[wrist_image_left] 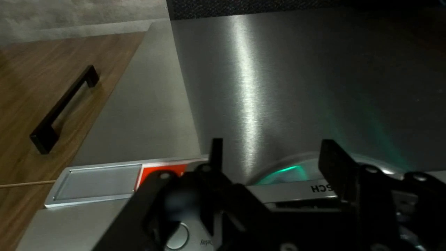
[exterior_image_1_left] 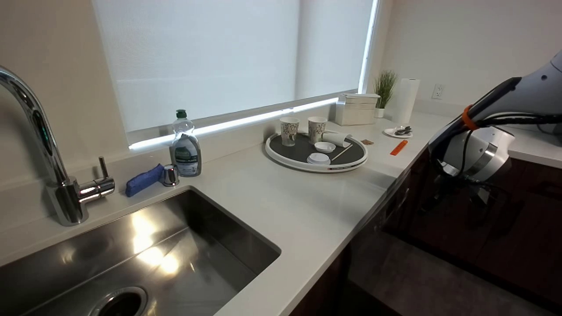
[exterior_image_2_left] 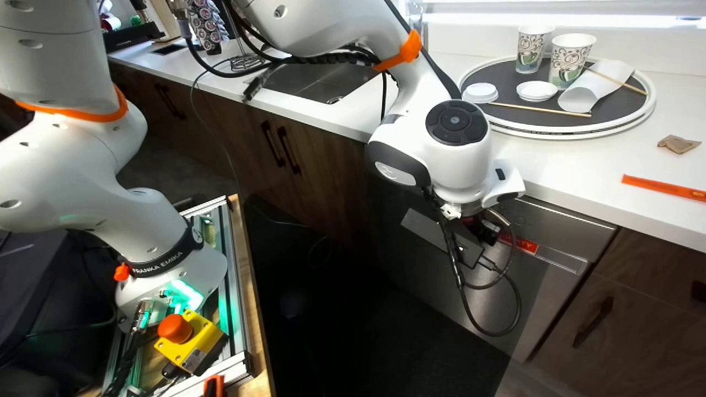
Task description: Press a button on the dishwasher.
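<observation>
Black fingers loom closest to the wrist camera, standing apart and holding nothing. Beside one of them, and partly covered by it in that view, a round button sits in the steel face of the dishwasher, next to an upside-down word that reads Delay; whether fingertip and metal touch cannot be told. Nothing here wants gripping: the button looks small and rigid, so it probably calls for a single fingertip pushed straight in at its centre, with short travel and modest force. Smooth metal is likely slippery — a slanted push could skid off. The machine itself should be heavy and unyielding, seated between wooden cabinets, with a red label on its front. Over it runs a white table, hard and smooth, shown in both exterior views. It carries a round tray with paper cups and lids, and an orange strip near the edge. Farther along come a soap bottle and a steel sink — both near a pale window blind, bright along its lower hem.
</observation>
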Controlling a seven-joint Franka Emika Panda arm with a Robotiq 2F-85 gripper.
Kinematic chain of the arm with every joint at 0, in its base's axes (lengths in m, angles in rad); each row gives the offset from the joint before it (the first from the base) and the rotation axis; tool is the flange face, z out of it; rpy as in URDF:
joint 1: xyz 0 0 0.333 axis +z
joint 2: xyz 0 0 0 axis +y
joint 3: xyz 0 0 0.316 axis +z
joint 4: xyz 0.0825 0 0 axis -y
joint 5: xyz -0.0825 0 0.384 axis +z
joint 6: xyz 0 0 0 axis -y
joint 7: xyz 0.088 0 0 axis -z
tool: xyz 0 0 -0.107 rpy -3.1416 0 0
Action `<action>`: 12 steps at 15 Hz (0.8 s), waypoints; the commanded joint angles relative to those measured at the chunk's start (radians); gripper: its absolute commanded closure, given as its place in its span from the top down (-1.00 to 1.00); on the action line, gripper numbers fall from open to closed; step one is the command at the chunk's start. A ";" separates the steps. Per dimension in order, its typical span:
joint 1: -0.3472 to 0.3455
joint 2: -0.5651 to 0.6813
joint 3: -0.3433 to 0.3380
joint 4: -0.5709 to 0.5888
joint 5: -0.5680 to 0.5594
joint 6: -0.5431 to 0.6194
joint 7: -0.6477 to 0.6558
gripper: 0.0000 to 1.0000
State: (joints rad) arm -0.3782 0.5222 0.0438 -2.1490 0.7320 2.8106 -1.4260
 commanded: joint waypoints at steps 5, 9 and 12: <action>-0.117 0.058 0.121 0.058 0.101 0.037 -0.204 -0.78; -0.154 0.083 0.159 0.078 0.119 0.031 -0.255 -1.00; -0.180 0.103 0.190 0.094 0.134 0.030 -0.277 -1.00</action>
State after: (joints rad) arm -0.5210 0.5840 0.1875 -2.0853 0.8177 2.8122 -1.6337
